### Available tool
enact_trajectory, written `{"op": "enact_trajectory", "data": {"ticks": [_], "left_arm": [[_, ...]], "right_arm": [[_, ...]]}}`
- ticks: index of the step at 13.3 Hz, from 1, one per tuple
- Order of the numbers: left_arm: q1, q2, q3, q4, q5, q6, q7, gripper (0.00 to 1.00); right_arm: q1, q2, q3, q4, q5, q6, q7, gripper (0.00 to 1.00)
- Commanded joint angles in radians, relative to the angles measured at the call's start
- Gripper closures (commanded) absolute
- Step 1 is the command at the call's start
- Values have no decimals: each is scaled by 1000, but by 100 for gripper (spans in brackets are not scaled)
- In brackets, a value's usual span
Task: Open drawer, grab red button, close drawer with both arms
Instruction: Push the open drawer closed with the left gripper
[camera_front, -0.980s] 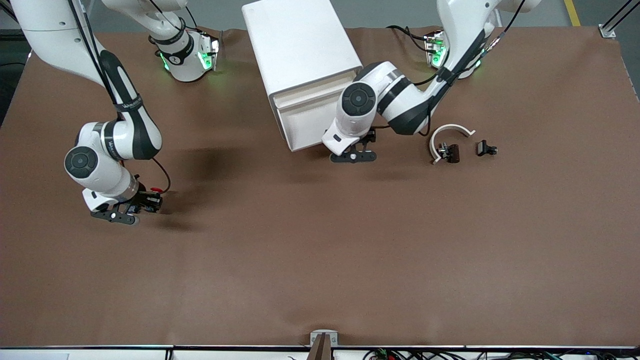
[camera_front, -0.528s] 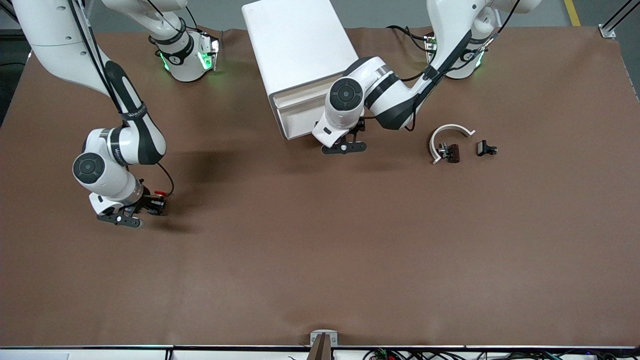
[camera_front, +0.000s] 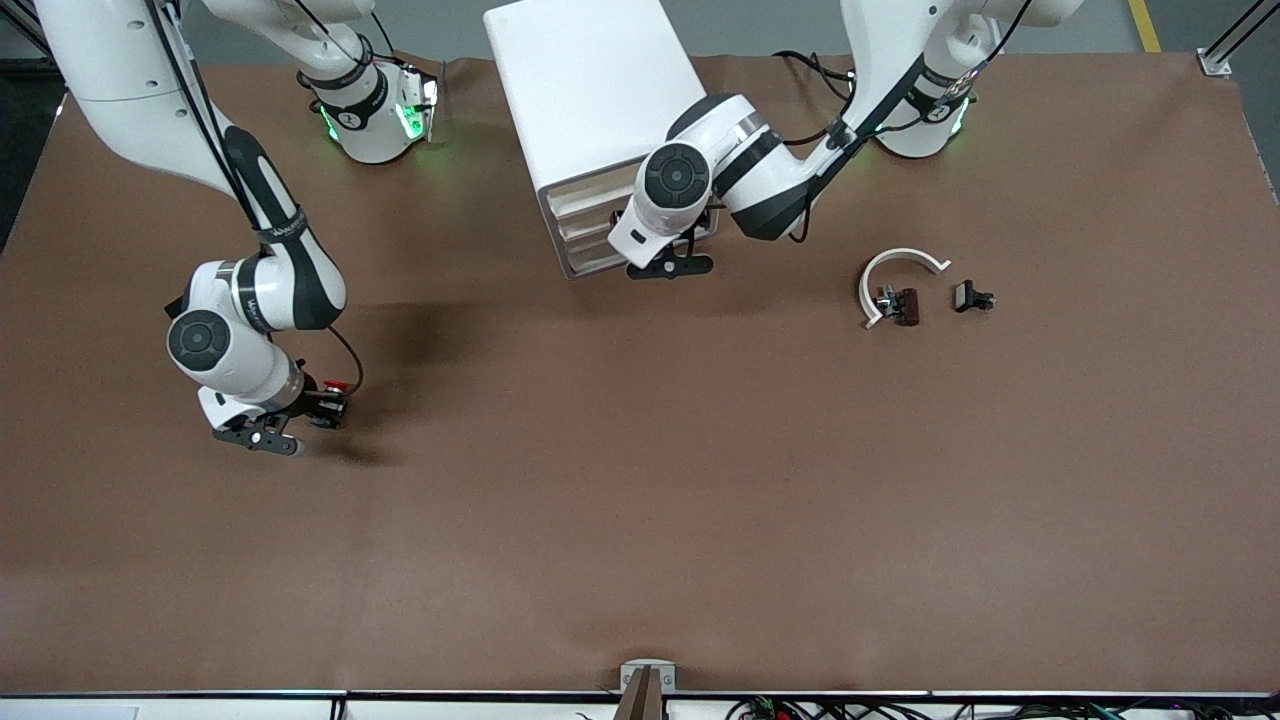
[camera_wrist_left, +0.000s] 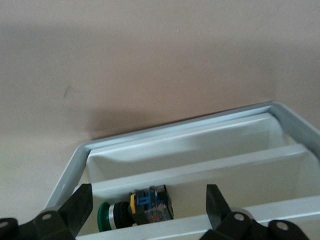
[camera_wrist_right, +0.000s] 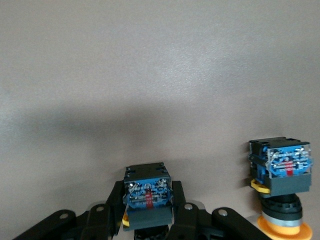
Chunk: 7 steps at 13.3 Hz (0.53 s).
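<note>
Overall, a brown worktop is filling the front view, with a strip of grey floor showing along its 12 o'clock edge. A white cabinet is standing at 12 o'clock on the worktop. Its drawer is sitting partly out, with two cross dividers showing inside it. A green-capped button is lying on its side in one compartment; the compartment next to it is showing bare white walls.

The left claw is hovering at the drawer front, its fingers spread wide and gripping nothing.

The right claw is sitting at 9 o'clock on the worktop, clenched on the blue-and-black body of the button, whose red cap is pointing toward the cabinet. In the right wrist view, a yellow-capped button is lying on its side just beside it.

At 2 o'clock, a white curved part is lying flat, with one small black part inside its arc and another small black part just beside it.
</note>
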Motion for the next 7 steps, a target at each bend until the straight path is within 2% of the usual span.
{"op": "enact_trajectory", "data": {"ticks": [1, 2, 3, 4, 7], "left_arm": [[4, -11, -30, -10, -20, -26, -36, 0], [4, -11, -32, -8, -20, -34, -47, 0], [4, -13, -33, -8, -20, -42, -53, 0], [4, -13, -33, -8, -20, -43, -53, 0], [-8, -8, -41, -8, -20, -43, -55, 0]], "right_arm": [[1, 9, 2, 9, -20, -8, 32, 100], [1, 9, 2, 12, -20, -11, 27, 100], [-1, 7, 2, 17, -20, -24, 29, 40], [-1, 7, 2, 17, -20, -28, 23, 0], [1, 4, 2, 30, -23, -41, 12, 0]]}}
